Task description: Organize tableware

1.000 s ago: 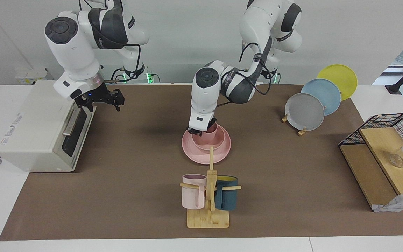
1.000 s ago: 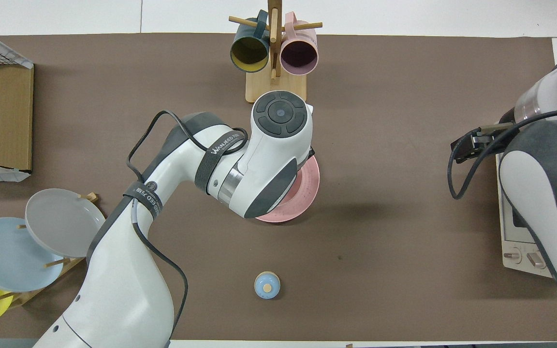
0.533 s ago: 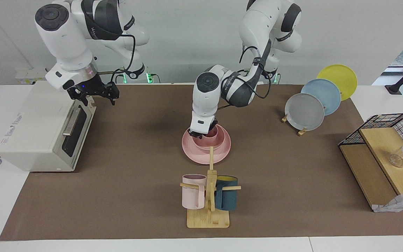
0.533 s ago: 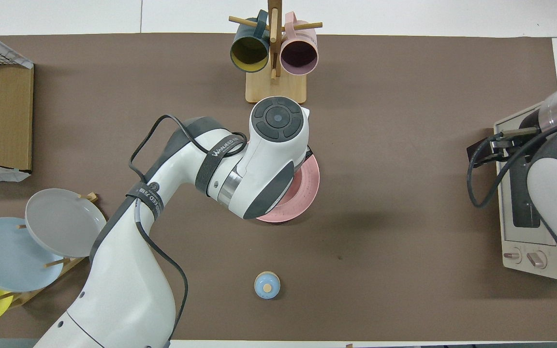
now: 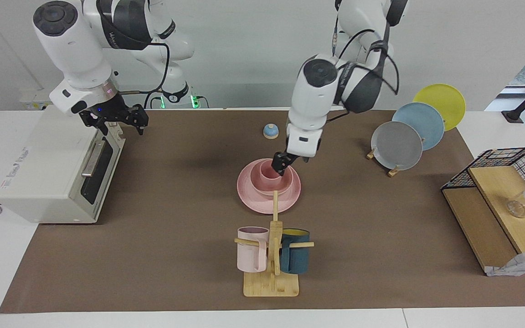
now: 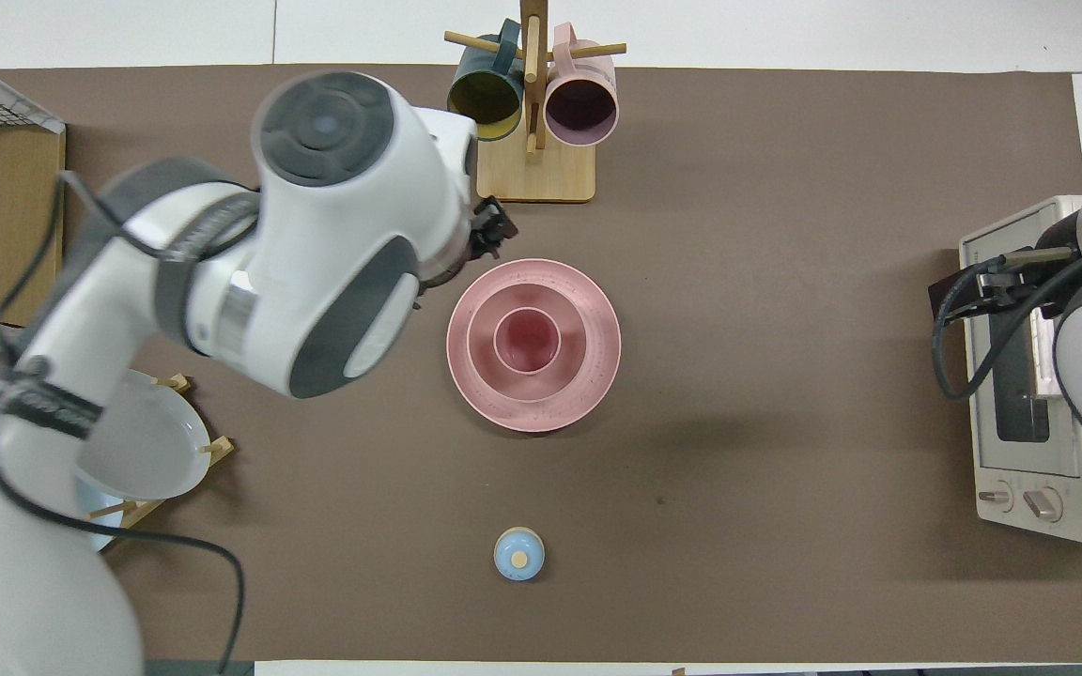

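Note:
The pink plate lies mid-table, with the pink bowl on it and the pink cup upright in the bowl. The overhead view shows the same nested stack: plate, bowl, cup. My left gripper is open and empty, raised just above the stack's edge toward the left arm's end; it also shows in the overhead view. My right gripper is open and empty, waiting in the air over the toaster oven's corner.
A wooden mug rack with a pale pink mug and a teal mug stands farther from the robots than the stack. There are also a toaster oven, a plate rack with grey, blue and yellow plates, a blue bell and a wire shelf.
My left gripper let go of the cup, which now stands in the bowl, and rose away toward the left arm's end. My right gripper drew back toward the oven.

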`<action>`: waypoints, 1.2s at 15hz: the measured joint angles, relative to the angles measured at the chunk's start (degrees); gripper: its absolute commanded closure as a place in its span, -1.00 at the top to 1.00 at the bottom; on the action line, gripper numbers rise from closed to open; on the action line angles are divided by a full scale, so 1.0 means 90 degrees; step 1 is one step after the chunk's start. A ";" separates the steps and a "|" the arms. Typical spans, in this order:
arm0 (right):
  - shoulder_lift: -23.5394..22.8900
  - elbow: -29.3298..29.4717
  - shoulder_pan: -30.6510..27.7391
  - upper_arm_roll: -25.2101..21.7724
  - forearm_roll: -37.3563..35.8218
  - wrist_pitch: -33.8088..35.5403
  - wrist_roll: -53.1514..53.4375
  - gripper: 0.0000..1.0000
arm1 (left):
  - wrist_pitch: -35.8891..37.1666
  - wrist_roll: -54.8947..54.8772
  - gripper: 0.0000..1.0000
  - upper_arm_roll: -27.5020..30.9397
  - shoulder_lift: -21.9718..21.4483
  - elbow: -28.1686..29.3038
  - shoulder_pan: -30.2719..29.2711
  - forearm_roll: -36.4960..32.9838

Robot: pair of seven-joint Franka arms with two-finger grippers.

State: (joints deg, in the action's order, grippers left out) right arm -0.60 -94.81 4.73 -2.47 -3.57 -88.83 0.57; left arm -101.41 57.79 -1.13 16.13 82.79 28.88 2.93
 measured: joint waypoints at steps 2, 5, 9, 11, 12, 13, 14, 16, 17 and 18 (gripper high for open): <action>0.0000 0.0000 -0.0013 0.0008 0.0000 0.0000 0.0000 1.00 | 0.0547 -0.0883 1.00 0.0017 -0.0491 -0.0002 -0.0639 -0.0006; 0.0000 0.0000 -0.0204 0.0130 0.0000 0.0001 -0.0041 1.00 | 0.1331 -0.2736 1.00 0.0036 -0.1078 0.0007 -0.1672 -0.0006; 0.0000 0.0000 -0.0359 0.0258 0.0000 0.0002 -0.0071 1.00 | 0.1726 -0.4713 1.00 0.0044 -0.1536 0.0356 -0.2466 -0.0006; 0.0000 0.0000 -0.0460 0.0368 0.0000 0.0004 -0.0074 1.00 | 0.1613 -0.5099 1.00 0.0029 -0.1748 0.0825 -0.2499 -0.0006; 0.0000 0.0000 -0.0491 0.0411 0.0000 0.0004 -0.0074 1.00 | 0.1463 -0.5186 1.00 -0.0004 -0.1875 0.1098 -0.2492 -0.0006; 0.0000 0.0000 -0.0494 0.0427 0.0000 0.0004 -0.0074 1.00 | 0.1316 -0.5238 1.00 -0.0039 -0.1985 0.1324 -0.2485 -0.0005; 0.0000 0.0000 -0.0494 0.0436 0.0000 0.0011 -0.0074 1.00 | 0.1206 -0.5282 1.00 -0.0069 -0.2071 0.1472 -0.2481 -0.0006; 0.0000 0.0000 -0.0494 0.0440 0.0000 0.0038 -0.0074 1.00 | 0.1164 -0.5320 1.00 -0.0091 -0.2145 0.1509 -0.2480 -0.0068; 0.0000 0.0000 -0.0495 0.0440 0.0000 0.0045 -0.0074 1.00 | 0.1172 -0.5332 1.00 -0.0092 -0.2158 0.1483 -0.2480 -0.0153; 0.0001 0.0000 -0.0495 0.0441 0.0000 0.0047 -0.0074 1.00 | 0.1212 -0.5337 1.00 -0.0090 -0.2163 0.1444 -0.2480 -0.0224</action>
State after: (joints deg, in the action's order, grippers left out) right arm -0.59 -94.82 0.27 1.50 -3.57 -88.41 -0.10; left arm -90.51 9.75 -1.94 -3.34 95.79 6.56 0.92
